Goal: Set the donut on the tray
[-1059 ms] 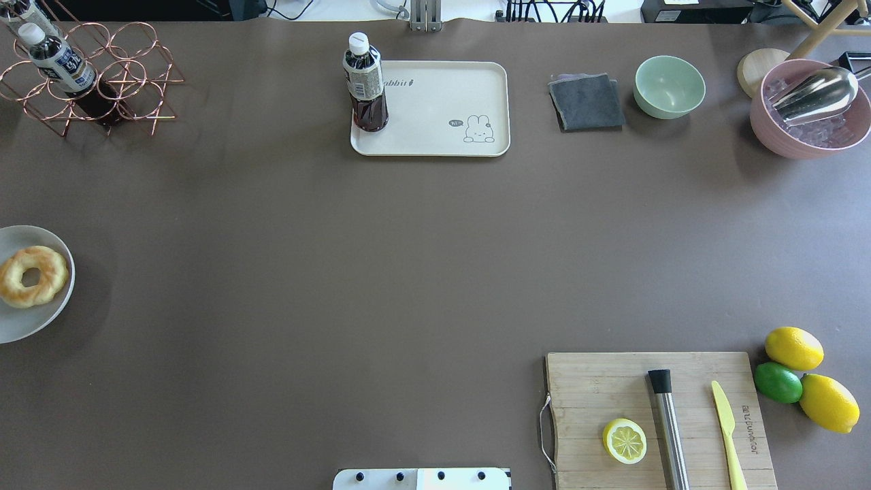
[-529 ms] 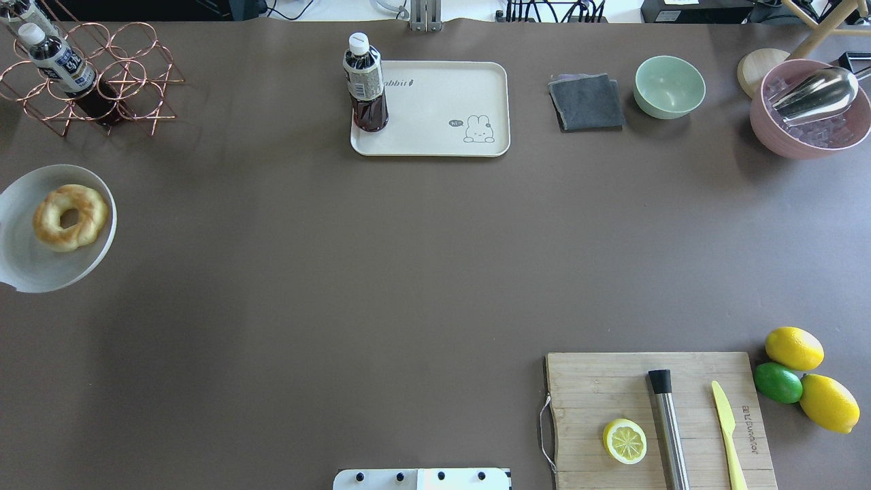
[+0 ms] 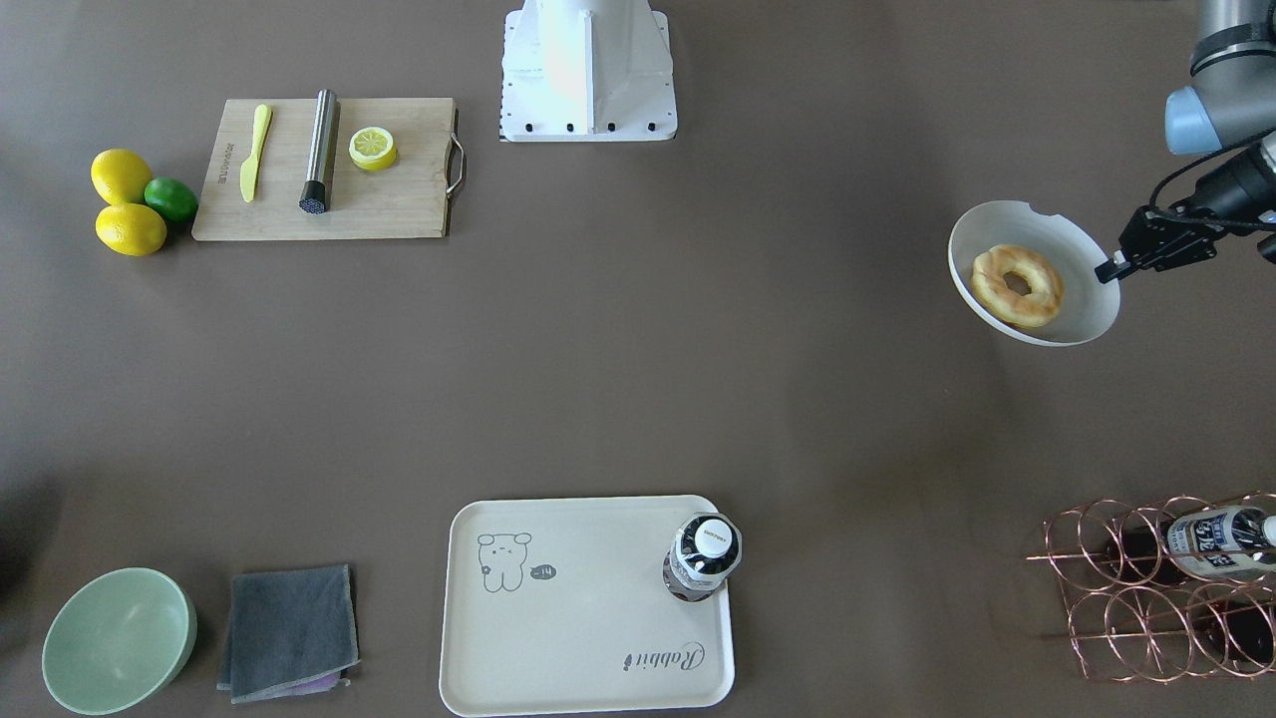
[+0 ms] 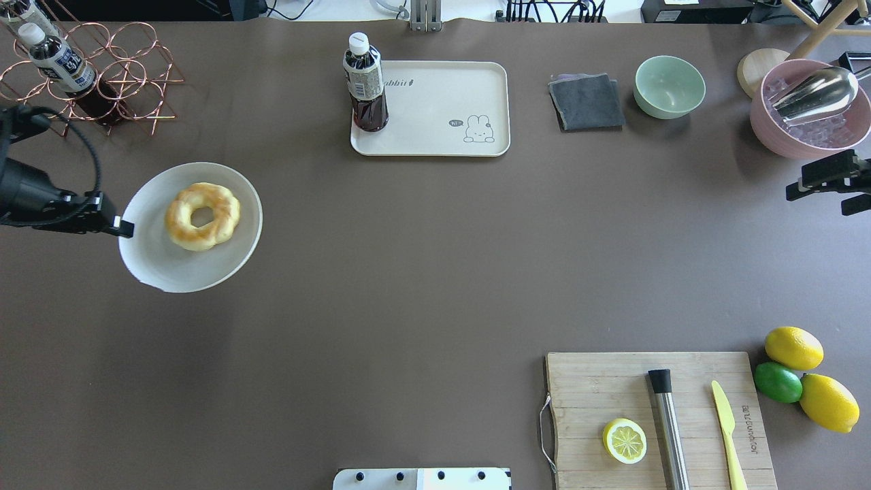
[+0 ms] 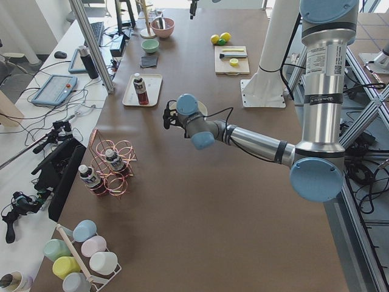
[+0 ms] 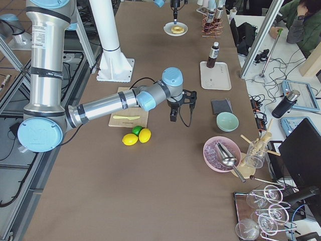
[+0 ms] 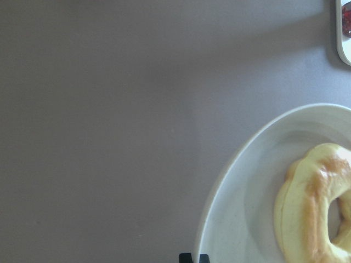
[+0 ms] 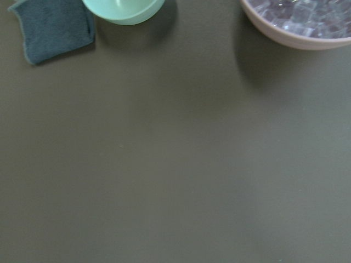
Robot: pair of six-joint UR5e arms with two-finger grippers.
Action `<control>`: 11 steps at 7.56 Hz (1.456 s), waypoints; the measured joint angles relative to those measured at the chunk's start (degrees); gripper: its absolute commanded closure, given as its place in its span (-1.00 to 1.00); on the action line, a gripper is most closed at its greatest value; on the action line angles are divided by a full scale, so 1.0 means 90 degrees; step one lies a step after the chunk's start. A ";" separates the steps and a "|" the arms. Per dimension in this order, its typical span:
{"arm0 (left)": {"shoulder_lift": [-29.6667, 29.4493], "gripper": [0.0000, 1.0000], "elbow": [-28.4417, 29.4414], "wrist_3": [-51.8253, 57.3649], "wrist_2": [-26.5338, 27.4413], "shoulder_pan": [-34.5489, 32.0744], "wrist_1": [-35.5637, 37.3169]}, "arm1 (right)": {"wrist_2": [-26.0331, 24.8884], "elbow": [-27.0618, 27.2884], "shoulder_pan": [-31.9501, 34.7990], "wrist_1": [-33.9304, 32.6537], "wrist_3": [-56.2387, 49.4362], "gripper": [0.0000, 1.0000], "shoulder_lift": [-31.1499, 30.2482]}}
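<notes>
Overhead, left claw (image 4: 124, 226) clamps the plate (image 4: 156, 265) under the donut (image 4: 180, 228); wrist view shows mere fingertips (image 7: 186, 257).

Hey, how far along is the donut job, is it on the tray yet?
Not yet. Done: the left hand grips the white plate by its rim, with the donut lying on it. In hand: the plate looks lifted, well short of the tray. Left: get the donut onto the tray, where only a bottle stands in one corner.
</notes>
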 measured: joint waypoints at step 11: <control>-0.5004 1.00 0.0397 -0.2562 0.3230 0.3340 0.3880 | -0.1251 0.0866 -0.3147 -0.0034 0.3605 -0.21 0.1538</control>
